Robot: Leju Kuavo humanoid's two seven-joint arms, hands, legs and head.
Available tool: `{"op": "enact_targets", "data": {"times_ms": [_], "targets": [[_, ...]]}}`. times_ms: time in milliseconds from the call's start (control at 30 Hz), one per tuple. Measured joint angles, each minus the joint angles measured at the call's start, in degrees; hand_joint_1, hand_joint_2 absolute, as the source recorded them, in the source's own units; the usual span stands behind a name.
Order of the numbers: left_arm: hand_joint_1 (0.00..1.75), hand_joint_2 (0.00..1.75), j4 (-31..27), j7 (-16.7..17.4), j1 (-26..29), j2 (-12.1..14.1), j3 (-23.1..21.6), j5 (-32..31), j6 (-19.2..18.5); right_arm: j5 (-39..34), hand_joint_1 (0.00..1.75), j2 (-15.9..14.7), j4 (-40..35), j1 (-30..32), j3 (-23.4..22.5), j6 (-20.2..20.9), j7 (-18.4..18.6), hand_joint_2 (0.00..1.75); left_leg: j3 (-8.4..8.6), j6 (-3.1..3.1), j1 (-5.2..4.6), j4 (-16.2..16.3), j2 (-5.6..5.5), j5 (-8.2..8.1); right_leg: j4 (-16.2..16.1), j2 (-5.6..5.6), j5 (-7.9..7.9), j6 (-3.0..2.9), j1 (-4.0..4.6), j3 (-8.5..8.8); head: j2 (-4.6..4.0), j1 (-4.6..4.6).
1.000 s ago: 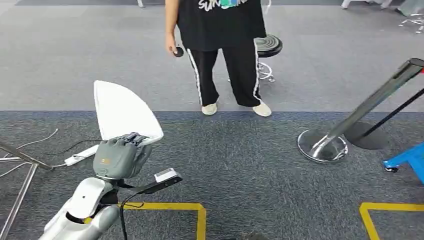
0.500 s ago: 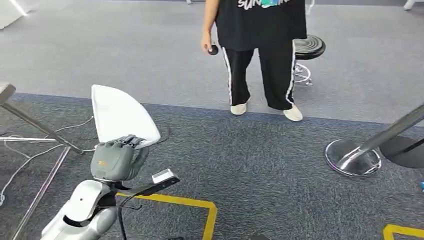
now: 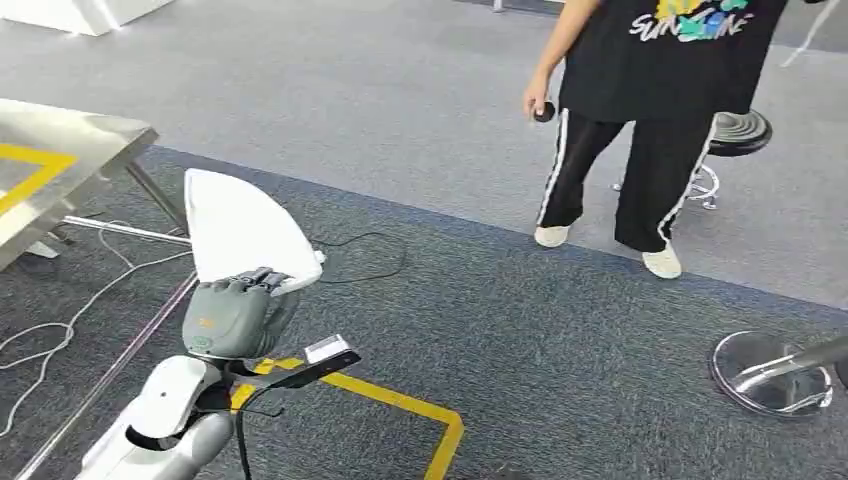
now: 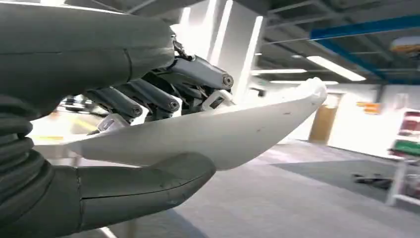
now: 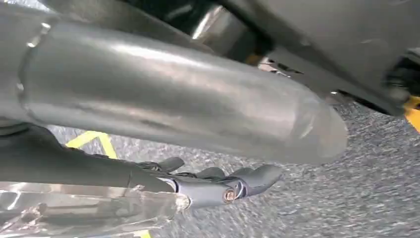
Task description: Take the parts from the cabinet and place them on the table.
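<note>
- White part, a curved shell-like panel, stands upright in the left robot hand, raised over the dark carpet; from the wrist, the thumb sits under the panel and the dark fingers on its other face, so it is firmly grasped.
- Right robot hand hangs low over the carpet, dark fingers loosely curled; whether it holds anything I cannot tell.
- Steel counter with yellow tape stands to the robot's left, well apart from the part, cables trailing beneath it.
- A person in a black shirt stands ahead on the grey floor, a small dark object in one hand, a stool just behind.
- Yellow floor tape lies near the robot; a chrome post base sits to the right.
</note>
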Motion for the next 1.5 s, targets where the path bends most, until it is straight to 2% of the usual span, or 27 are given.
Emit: {"op": "enact_targets", "data": {"times_ms": [67,100,133,267,300,333,367,433,467,533,600,633,667,800,867,967,1033,1100,1133,1167,1267,1300,1333,1367,1400,1467,1500], "targets": [[1.62,1.75,0.00,0.00,-0.01,0.00,0.00,0.00,-0.22,0.11,0.00,-0.02,0.00,-0.21,0.02,0.02,0.07,0.00,0.13,-0.20,0.15,0.09,-1.90,0.03,-7.43,0.58,5.04,-0.04,-0.25,3.02,0.00,0.00],[1.62,1.75,0.00,0.00,-0.05,-0.02,0.00,0.00,-0.22,0.13,0.00,-0.09,0.00,-0.26,0.02,0.02,0.13,0.00,0.10,-0.54,0.28,0.21,-2.69,0.00,-12.18,2.54,7.34,0.07,-0.58,5.10,0.00,0.02],[1.62,1.75,0.00,0.02,-0.09,0.00,0.00,0.00,-0.24,0.15,0.00,-0.09,0.00,-0.24,0.04,0.07,0.13,0.00,-0.17,-1.01,0.02,0.58,-3.43,-0.09,-15.10,6.38,7.67,0.21,-1.16,6.15,0.00,0.11],[1.62,1.75,0.00,0.02,0.00,0.11,-0.05,-0.02,-0.28,0.37,0.00,-0.04,0.00,-0.32,0.17,0.20,0.37,0.00,-1.08,-2.25,0.53,0.56,-6.12,0.60,-15.72,4.54,7.34,-1.43,-0.86,7.04,0.02,0.11],[1.62,1.75,0.00,0.02,0.05,0.28,-0.07,-0.02,-0.28,0.42,0.00,0.15,0.00,-0.35,0.26,0.22,0.37,0.00,-1.21,-2.38,0.51,0.77,-5.68,0.34,-15.96,3.51,7.46,-1.88,-1.24,7.19,0.02,0.11],[1.62,1.75,0.00,0.02,-0.13,0.28,-0.07,-0.02,-0.28,0.46,0.00,0.11,0.00,-0.44,0.37,0.20,0.37,0.00,-1.86,-2.72,-0.05,2.35,-1.88,-0.87,-16.01,3.07,7.46,-2.18,-1.14,7.28,0.00,-0.59],[1.62,1.75,0.00,0.02,-0.34,0.31,-0.09,-0.02,-0.28,0.46,0.00,0.11,0.00,-0.50,0.46,0.20,0.37,0.00,-3.48,-3.02,0.04,5.55,0.31,-2.77,-16.02,2.32,7.40,-2.46,-1.02,7.30,0.02,-1.01],[1.62,1.75,0.00,0.15,-0.40,0.31,-0.13,0.02,-0.37,0.46,0.00,0.09,0.00,-0.16,0.46,0.20,0.46,0.00,-7.83,-3.31,0.24,14.26,1.77,-6.60,-16.02,0.46,7.22,-2.79,-0.75,7.32,0.00,-0.96],[1.62,1.75,0.00,0.15,-0.30,0.31,-0.15,0.02,-0.55,0.46,0.00,0.00,0.00,-0.11,0.46,0.20,0.46,0.00,-9.41,-3.34,0.30,17.27,1.91,-7.25,-16.02,-0.49,7.14,-2.89,-0.69,7.31,0.00,-0.94],[1.62,1.75,0.00,0.17,-0.15,0.37,-0.15,0.11,-0.63,0.46,0.00,0.00,0.00,-0.28,0.46,0.20,0.46,0.00,-8.39,-3.17,0.30,15.15,1.96,-4.64,-16.02,-2.00,6.98,-2.95,-0.57,7.47,0.00,-0.98],[1.62,1.75,0.00,0.17,-0.19,0.42,-0.15,0.13,-0.63,0.46,0.00,0.00,0.00,-0.34,0.48,0.20,0.46,0.00,-3.85,-2.56,0.07,6.87,2.96,-0.32,-16.02,-3.41,6.69,-2.71,-0.46,7.94,0.00,-0.94],[1.62,1.75,0.00,0.20,-0.23,0.42,-0.15,0.13,-0.63,0.46,0.00,0.02,0.00,-0.37,0.48,0.20,0.46,0.00,-1.48,-2.04,-0.34,2.94,5.61,0.76,-16.04,-4.00,6.48,-2.52,-0.30,8.24,0.00,-0.96],[1.62,1.75,0.00,0.17,-0.45,0.37,-0.17,0.13,-0.63,0.46,0.00,0.02,0.00,-0.37,0.48,0.20,0.44,0.00,-0.68,-1.77,-1.22,0.94,7.80,-0.30,-15.77,-4.56,6.04,-2.04,0.33,8.25,0.02,-1.09],[1.62,1.75,-0.02,0.39,-0.29,0.46,-0.11,0.46,-0.66,0.42,0.00,0.00,-0.02,-0.59,0.48,0.15,0.46,0.00,-0.54,-0.68,-0.60,0.66,4.68,-0.27,-16.45,-6.93,5.36,-0.95,0.48,9.39,0.02,-0.81],[1.62,1.75,-0.02,0.66,-0.44,0.39,-0.11,0.46,-0.68,0.39,0.00,0.00,0.00,-0.74,0.50,0.09,0.37,0.00,-0.35,-0.21,-0.08,0.55,3.46,-0.29,-12.51,-1.39,3.07,-0.33,0.14,7.59,0.02,-0.39],[1.62,1.75,-0.02,0.81,-0.22,0.28,-0.11,0.39,-0.72,0.35,0.00,0.00,0.00,-0.32,0.50,0.09,0.39,0.00,-0.36,0.20,-0.03,0.55,1.20,-0.31,0.24,0.00,-1.99,-0.13,0.11,0.79,0.02,-0.19],[1.62,1.75,-0.02,0.92,0.06,0.31,-0.11,0.35,-0.74,0.33,0.00,0.00,0.00,-0.14,0.50,0.07,0.39,0.00,-0.27,0.19,0.00,0.58,-0.57,-0.30,-0.25,0.03,0.35,-0.20,0.10,0.01,0.02,-0.17],[1.62,1.75,-0.02,0.92,0.10,0.31,-0.13,0.35,-0.76,0.31,0.00,-0.09,0.00,-0.32,0.50,0.02,0.39,0.00,-0.05,-0.12,0.17,0.62,-2.33,-0.29,-9.57,0.90,6.21,-0.31,-0.18,3.82,0.00,-0.20],[1.62,1.75,-0.02,0.92,0.10,0.31,-0.11,0.35,-0.76,0.28,0.00,-0.15,0.00,-0.33,0.50,-0.02,0.39,0.00,-0.01,-0.36,0.25,0.66,-2.91,-0.34,-13.31,2.30,7.92,-0.23,-0.38,5.48,0.00,-0.18],[1.62,1.75,-0.02,0.96,0.05,0.31,-0.11,0.35,-0.76,0.28,0.00,-0.15,0.00,-0.30,0.50,-0.02,0.37,0.00,-0.33,-0.87,-0.11,1.13,-3.70,-0.49,-16.20,5.41,7.29,-0.13,-0.90,6.70,0.02,-0.18],[1.62,1.75,-0.02,1.03,0.32,0.35,-0.11,0.33,-0.74,0.13,0.00,-0.15,0.00,-0.39,0.50,-0.02,0.35,0.00,-0.85,-2.00,0.56,0.71,-5.41,0.23,-15.97,3.81,7.39,-1.19,-0.34,7.04,0.02,-0.20],[1.62,1.75,-0.02,1.12,0.42,0.39,-0.11,0.31,-0.70,0.15,0.00,-0.13,0.00,-0.37,0.50,-0.02,0.35,0.00,-0.99,-2.15,0.60,0.78,-6.01,0.21,-16.28,3.11,7.63,-1.61,-0.79,7.21,0.02,-0.22],[1.62,1.75,-0.02,1.18,0.57,0.42,-0.09,0.17,-0.66,0.15,0.00,-0.04,0.00,-0.42,0.52,-0.02,0.35,0.00,-1.05,-2.31,0.33,1.18,-4.41,-0.22,-16.39,2.41,7.65,-1.80,-0.78,7.35,0.00,-0.17],[1.62,1.75,-0.02,1.18,0.40,0.42,-0.09,0.15,-0.59,0.13,0.00,-0.07,0.00,-0.50,0.52,-0.02,0.28,0.00,-2.02,-2.70,0.04,3.17,-1.35,-1.67,-16.51,1.93,7.66,-2.21,-0.77,7.47,0.00,-0.97],[1.62,1.75,-0.02,1.18,0.26,0.42,-0.09,0.15,-0.59,0.13,0.00,-0.07,0.00,-0.42,0.50,-0.02,0.26,0.00,-4.10,-3.00,0.07,7.27,0.48,-3.89,-16.51,1.16,7.64,-2.40,-0.66,7.48,0.00,-1.05],[1.62,1.75,-0.02,1.20,0.41,0.39,-0.11,0.15,-0.59,0.13,0.00,-0.11,0.00,-0.07,0.50,-0.02,0.28,0.00,-8.80,-3.25,0.24,16.59,1.91,-7.57,-16.51,-0.58,7.48,-2.61,-0.52,7.47,0.00,-1.14],[1.62,1.75,-0.02,1.29,0.51,0.42,-0.11,0.17,-0.59,0.13,0.00,-0.18,0.00,-0.06,0.50,-0.04,0.28,0.00,-10.01,-3.30,0.31,18.82,1.99,-7.99,-16.50,-1.34,7.42,-2.68,-0.49,7.46,0.02,-1.09]]}}
